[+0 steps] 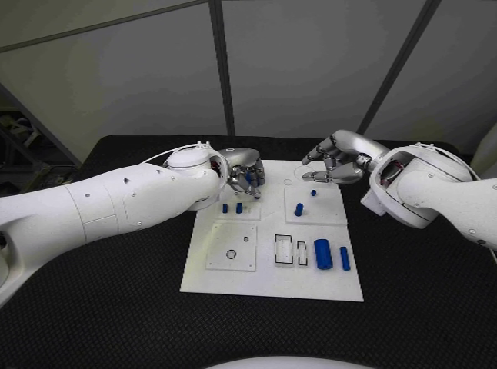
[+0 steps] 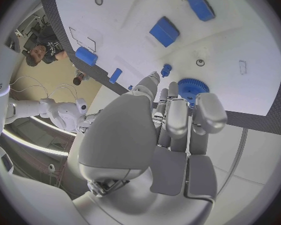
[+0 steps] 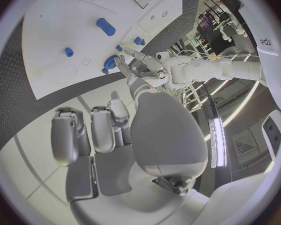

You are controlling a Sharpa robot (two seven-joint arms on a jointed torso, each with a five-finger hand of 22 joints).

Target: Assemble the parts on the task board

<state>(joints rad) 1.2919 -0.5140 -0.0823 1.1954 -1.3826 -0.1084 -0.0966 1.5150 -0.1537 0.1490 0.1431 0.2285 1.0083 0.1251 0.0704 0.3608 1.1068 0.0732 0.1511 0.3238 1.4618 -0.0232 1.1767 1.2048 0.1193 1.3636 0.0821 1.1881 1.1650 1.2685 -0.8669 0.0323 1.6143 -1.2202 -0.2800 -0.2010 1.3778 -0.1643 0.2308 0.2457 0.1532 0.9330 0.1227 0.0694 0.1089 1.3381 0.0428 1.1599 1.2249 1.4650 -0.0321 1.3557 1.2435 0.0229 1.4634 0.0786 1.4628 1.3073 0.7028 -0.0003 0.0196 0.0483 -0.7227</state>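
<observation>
Head view shows the left hand at centre reaching for a blue gear on the board, right hand loosely curled, empty.

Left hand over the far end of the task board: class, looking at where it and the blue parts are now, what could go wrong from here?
1. The left hand has its fingertips at a blue gear; they have yet to close on it, so the gear might slip.
2. Small blue pegs stand close beside that hand and could get knocked.
3. The right hand hovers over the task board nearby; the hands might collide.
</observation>
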